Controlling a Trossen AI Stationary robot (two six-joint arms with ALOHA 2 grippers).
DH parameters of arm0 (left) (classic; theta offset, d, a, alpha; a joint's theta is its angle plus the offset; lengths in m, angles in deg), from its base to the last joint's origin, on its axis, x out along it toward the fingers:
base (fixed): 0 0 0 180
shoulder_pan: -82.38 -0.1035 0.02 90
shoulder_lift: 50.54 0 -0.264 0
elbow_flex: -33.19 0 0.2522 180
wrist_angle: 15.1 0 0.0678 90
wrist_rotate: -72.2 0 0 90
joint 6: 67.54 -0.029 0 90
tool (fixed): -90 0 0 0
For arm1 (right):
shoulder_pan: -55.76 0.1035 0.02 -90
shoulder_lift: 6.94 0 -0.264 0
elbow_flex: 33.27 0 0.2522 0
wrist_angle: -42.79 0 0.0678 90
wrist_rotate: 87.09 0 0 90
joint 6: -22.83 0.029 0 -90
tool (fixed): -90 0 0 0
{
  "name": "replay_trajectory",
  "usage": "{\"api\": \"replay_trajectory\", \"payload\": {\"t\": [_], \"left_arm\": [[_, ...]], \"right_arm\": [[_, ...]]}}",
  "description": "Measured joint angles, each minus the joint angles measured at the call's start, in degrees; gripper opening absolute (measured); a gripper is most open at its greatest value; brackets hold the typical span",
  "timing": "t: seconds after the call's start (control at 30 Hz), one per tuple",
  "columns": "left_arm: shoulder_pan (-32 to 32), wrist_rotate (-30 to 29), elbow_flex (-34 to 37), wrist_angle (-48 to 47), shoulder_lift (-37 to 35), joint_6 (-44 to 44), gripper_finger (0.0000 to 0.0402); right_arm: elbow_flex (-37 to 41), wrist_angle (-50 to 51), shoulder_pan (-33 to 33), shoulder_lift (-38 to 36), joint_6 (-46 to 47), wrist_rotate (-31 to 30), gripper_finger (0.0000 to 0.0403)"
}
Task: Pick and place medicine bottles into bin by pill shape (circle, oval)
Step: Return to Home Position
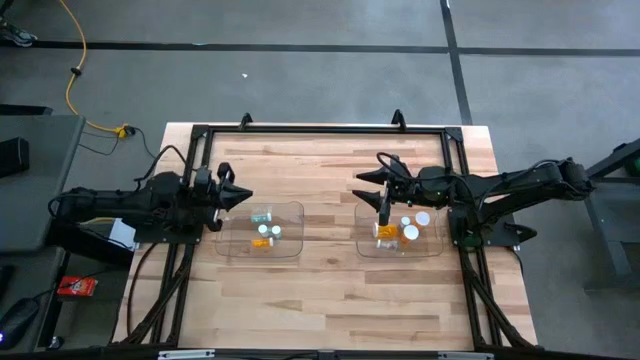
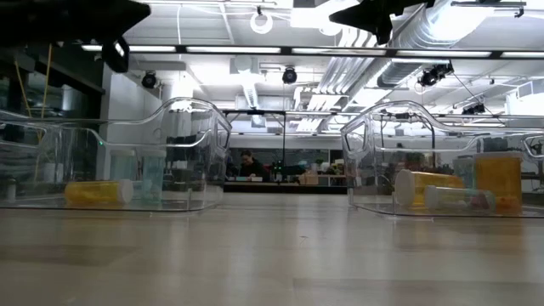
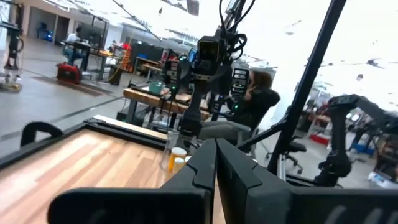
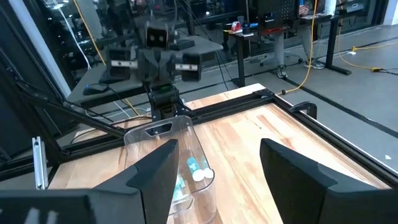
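Two clear plastic bins stand on the wooden table. The left bin (image 1: 290, 248) holds several medicine bottles: a pale teal one (image 1: 261, 216), white-capped ones and an amber one lying on its side (image 2: 98, 192). The right bin (image 1: 430, 248) also holds several bottles, among them an upright amber one (image 2: 499, 180) and an amber one lying flat (image 2: 425, 183). My left gripper (image 1: 242, 193) hangs shut and empty above the left bin's far left corner. My right gripper (image 1: 368, 178) is open and empty above the right bin's far left corner.
A black metal frame (image 1: 320, 129) runs along the table's far edge and sides. Bare wood lies between the two bins and along the near half of the table (image 1: 320, 300). Beyond the table, a seated person (image 3: 258, 102) and workshop desks show.
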Motion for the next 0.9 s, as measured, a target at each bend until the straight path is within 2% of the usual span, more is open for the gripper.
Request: {"api": "replay_trajectory", "payload": {"t": [0.13, 0.23, 0.33, 0.43, 0.5, 0.6, 0.77, 0.9], "left_arm": [[0.0, 1.1, 3.9, -0.1, -5.8, 3.4, 0.0000], [0.3, 2.0, 5.8, 0.0, -9.8, 5.3, 0.0000], [1.2, 2.0, 7.5, -1.5, -13.0, 4.5, 0.0000], [1.9, 2.0, 10.0, -1.6, -16.0, 4.4, 0.0000], [2.4, 1.9, 10.8, -4.5, -17.9, 4.4, 0.0000], [2.6, 1.0, 10.6, -6.1, -18.5, 4.1, 0.0000], [2.6, 0.4, 10.6, -7.8, -18.4, 3.5, 0.0000], [2.6, 0.2, 10.6, -9.7, -18.3, 4.6, 0.0000]], "right_arm": [[0.0, -0.2, 0.0, 0.0, 0.8, -1.0, 0.0208], [0.0, -0.2, 0.0, 0.0, 2.1, -1.5, 0.0174], [0.0, -0.2, 0.0, 0.0, 3.7, -1.4, 0.0117], [0.0, -0.2, 0.0, 0.0, 7.8, 0.2, 0.0040], [0.0, -0.2, 0.1, 0.0, 10.4, 0.7, 0.0011], [0.0, -0.2, 0.2, 0.0, 13.8, 0.9, 0.0019], [0.3, 2.1, 1.1, 0.0, 14.1, 1.6, 0.0004], [4.9, 0.4, 2.7, -0.3, 18.2, 2.9, 0.0001]]}}
